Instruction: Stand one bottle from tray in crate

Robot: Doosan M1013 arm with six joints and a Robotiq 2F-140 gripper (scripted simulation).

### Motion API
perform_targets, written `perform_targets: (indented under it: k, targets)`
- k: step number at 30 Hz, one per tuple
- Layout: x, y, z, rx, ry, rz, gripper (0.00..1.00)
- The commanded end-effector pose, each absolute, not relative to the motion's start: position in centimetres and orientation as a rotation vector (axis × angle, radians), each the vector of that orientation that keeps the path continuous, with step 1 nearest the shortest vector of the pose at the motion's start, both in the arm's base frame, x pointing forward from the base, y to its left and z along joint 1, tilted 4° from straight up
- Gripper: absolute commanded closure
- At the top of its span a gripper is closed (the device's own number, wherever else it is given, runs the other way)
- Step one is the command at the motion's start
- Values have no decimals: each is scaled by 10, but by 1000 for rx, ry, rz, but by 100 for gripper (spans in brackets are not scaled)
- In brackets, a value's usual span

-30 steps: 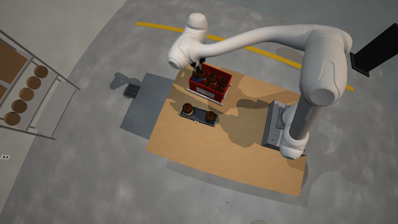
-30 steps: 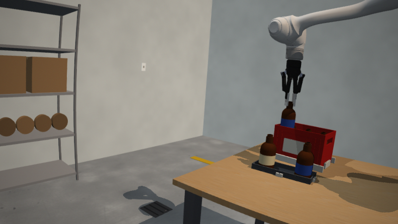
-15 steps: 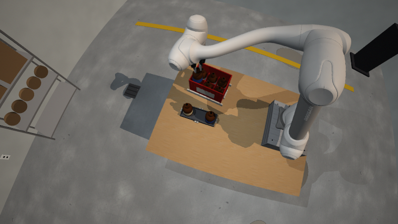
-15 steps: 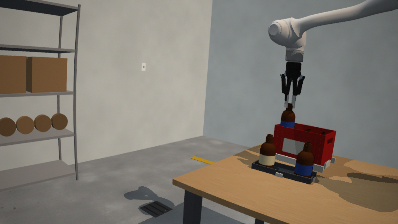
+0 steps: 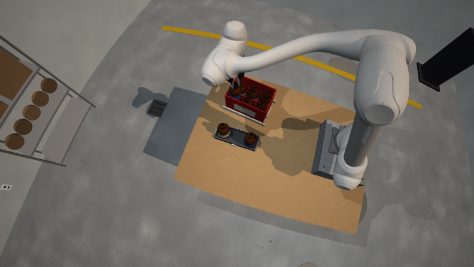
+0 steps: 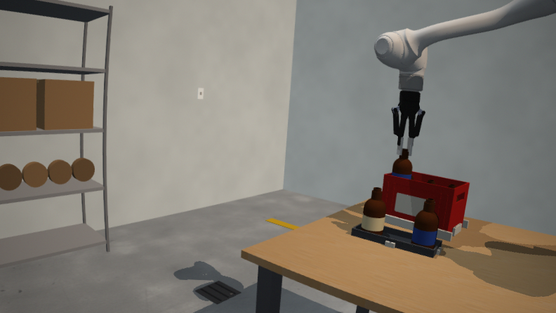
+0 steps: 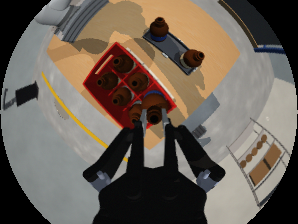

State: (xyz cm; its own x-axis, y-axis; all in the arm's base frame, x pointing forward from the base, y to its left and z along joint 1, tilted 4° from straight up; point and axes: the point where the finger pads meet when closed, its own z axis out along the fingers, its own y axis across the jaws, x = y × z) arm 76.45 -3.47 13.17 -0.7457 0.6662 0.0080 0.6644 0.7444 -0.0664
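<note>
My gripper (image 6: 404,150) (image 7: 154,114) (image 5: 237,82) is shut on the neck of a brown bottle with a blue label (image 6: 401,167) (image 5: 235,91) (image 7: 152,103). It holds the bottle upright, with the lower part inside the near left corner cell of the red crate (image 6: 447,202) (image 5: 261,115) (image 7: 99,64) and the shoulder above the rim. Several other brown bottles (image 5: 253,93) stand in the other cells. On the dark tray (image 6: 373,236) (image 5: 237,137) (image 7: 174,44) a cream-labelled bottle (image 6: 373,211) (image 5: 222,129) and a blue-labelled bottle (image 6: 425,225) (image 5: 251,138) stand upright.
The crate and tray sit near the left end of the wooden table (image 5: 265,185) (image 6: 349,268). The arm's base mount (image 5: 326,145) is at the table's right side. A metal shelf rack (image 6: 83,128) with boxes and rolls stands far off to the left.
</note>
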Motion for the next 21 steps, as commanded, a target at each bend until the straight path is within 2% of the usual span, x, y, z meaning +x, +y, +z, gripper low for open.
perform_targets:
  k: [1,21]
  targets:
    - [764,-35,129,-1108,-2905,92,100]
    - [764,-35,120,-1108,-2905,92,100]
